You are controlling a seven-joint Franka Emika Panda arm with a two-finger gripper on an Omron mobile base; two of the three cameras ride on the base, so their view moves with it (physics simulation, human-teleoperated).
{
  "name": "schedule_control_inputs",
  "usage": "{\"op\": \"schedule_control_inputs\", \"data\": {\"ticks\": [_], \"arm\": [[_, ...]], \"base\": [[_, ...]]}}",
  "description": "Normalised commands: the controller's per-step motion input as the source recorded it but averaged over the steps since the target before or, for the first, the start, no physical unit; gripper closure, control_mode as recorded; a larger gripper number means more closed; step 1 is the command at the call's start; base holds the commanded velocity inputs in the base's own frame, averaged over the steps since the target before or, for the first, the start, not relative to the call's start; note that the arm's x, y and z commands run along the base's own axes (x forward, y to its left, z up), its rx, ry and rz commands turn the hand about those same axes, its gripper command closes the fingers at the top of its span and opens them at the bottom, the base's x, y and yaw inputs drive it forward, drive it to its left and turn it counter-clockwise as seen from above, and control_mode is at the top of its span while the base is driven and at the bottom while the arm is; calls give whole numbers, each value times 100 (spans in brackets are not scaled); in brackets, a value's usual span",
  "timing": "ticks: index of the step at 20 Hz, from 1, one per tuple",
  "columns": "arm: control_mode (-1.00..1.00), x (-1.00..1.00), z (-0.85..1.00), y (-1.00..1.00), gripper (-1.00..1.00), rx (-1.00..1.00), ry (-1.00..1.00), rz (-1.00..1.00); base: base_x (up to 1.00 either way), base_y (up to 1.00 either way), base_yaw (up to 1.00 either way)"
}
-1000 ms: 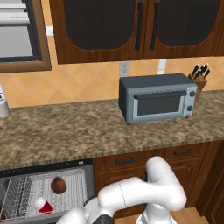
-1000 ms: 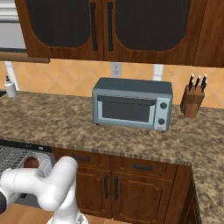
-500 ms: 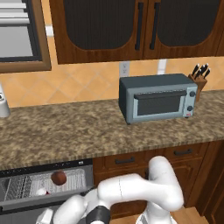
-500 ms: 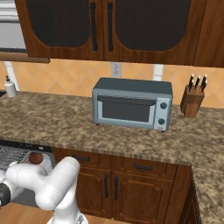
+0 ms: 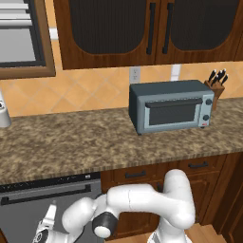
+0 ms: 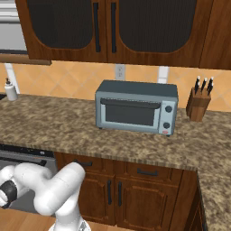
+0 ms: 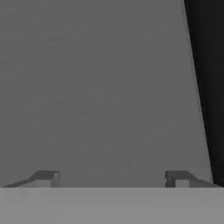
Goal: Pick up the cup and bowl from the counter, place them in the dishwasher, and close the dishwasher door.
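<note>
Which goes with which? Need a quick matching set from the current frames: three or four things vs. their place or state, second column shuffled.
Things:
1. dishwasher door
2. toaster oven
3. knife block
4. gripper

Place or state:
A. on the counter, below the wall outlet
B. jaws wide apart, nothing between them, facing a flat grey panel
C. upright under the counter edge, bar handle across its grey front
D. by the wall, right of the grey appliance

Pairs: 1-C, 2-A, 3-D, 4-B
</note>
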Motion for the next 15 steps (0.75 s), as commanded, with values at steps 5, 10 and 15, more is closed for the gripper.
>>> {"op": "schedule_control_inputs", "data": {"ticks": [5,10,15], "arm": [[-100,100,-16,0,-100,-17,-12,-13],[-100,100,-2,0,-100,-14,-12,-10],[-100,100,0,-1,-100,-13,-3,-4]], "base": [[0,0,0],[0,0,0],[0,0,0]]}}
